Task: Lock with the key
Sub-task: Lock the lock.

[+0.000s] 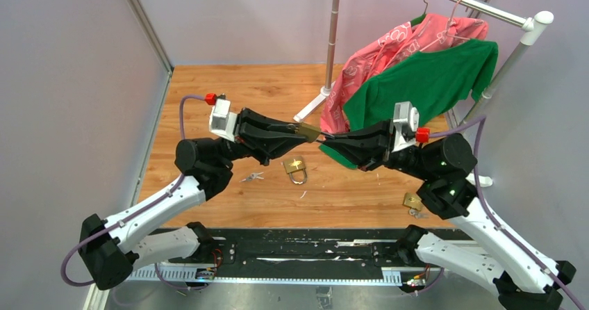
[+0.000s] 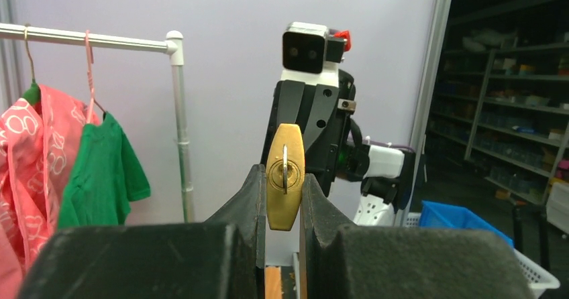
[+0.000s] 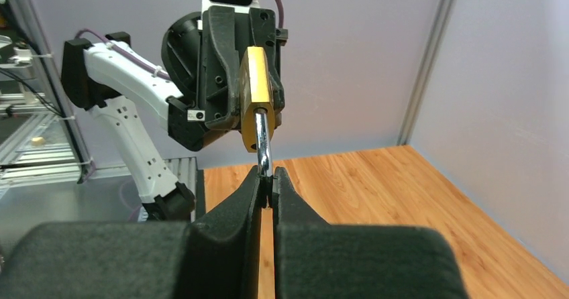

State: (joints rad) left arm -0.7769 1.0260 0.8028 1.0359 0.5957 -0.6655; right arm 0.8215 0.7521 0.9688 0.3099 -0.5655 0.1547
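Right gripper (image 3: 267, 178) is pressed together on the silver shackle of the brass padlock (image 3: 255, 84), a key seated in its keyhole, mid-air above the table (image 1: 361, 192) between both arms. Left gripper (image 2: 284, 182) pinches the padlock body by its flat faces. Probably rigid, dense, slick metal; the thin shackle could slip when twisted, so hold it flat.

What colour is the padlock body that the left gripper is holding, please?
Brass gold; the padlock in the left gripper shows best in the left wrist view.
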